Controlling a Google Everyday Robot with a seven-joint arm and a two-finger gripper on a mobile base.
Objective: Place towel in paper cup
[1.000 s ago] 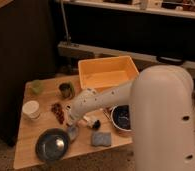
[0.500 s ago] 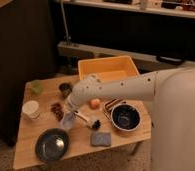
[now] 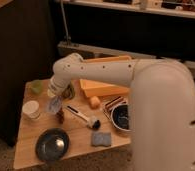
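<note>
My gripper (image 3: 54,100) hangs from the white arm over the left part of the wooden table (image 3: 36,155). It is shut on a pale, crumpled towel (image 3: 55,106) that dangles just above the tabletop. The white paper cup (image 3: 31,109) stands upright a short way to the left of the towel, apart from it. The fingers are mostly hidden by the wrist and the towel.
A green cup (image 3: 37,86) stands behind the paper cup. A dark plate (image 3: 52,144), a blue sponge (image 3: 101,138), a dish brush (image 3: 82,116), a dark bowl (image 3: 122,118), an orange block (image 3: 94,102) and a yellow bin (image 3: 103,86) share the table. A small reddish object (image 3: 61,118) lies under the towel.
The arm has swung left and risen from the table's middle, carrying the towel toward the paper cup.
</note>
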